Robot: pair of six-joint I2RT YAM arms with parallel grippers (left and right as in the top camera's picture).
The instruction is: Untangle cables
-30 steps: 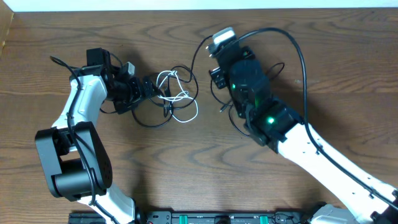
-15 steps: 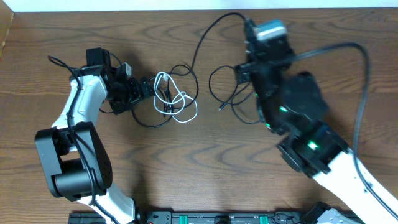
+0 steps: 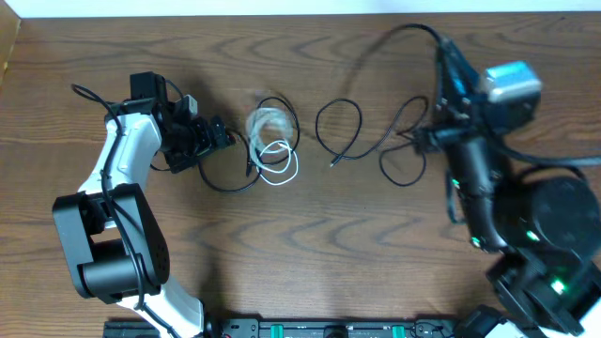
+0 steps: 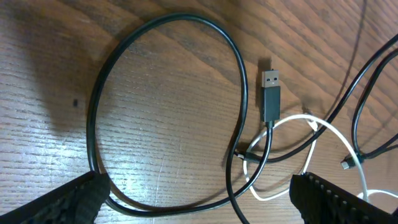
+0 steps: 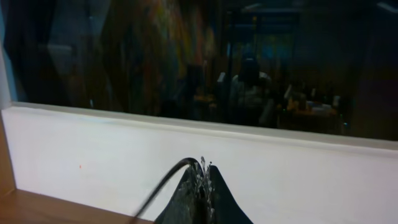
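The right gripper (image 5: 202,177) is clenched on a thin, flexible black cable (image 5: 157,188). Its wrist camera shows the two fingertips pressed together against a white wall and a dark pane, with the cord trailing away to the lower left. From overhead, this gripper sits near the far right edge of the brown wood-grain table (image 3: 376,244). The held black cable arcs out from it to the left, then drops to the tabletop in two loose loops side by side. Its small free plug end lies on the wood below the left-hand loop.

Across the table, the left gripper (image 4: 205,199) is spread wide and grasps nothing. Its two dark fingers hang low over the wood, one on either side of a second black cable (image 4: 241,99). That cable lies in one large rounded loop directly beneath the wrist camera and ends in a single silver-tipped black USB plug (image 4: 270,99), flat on the table just beside the loop. A shorter white cable (image 3: 267,122) lies just beyond the fingers in several small coils. Black strands cross over and under it, and its upper coils look blurred from overhead.

Three cables are in view in all: two black and one white. The white cable and the second black cable overlap in one cluster near the left gripper. The held black cable's loops lie apart from that cluster, between it and the right arm.
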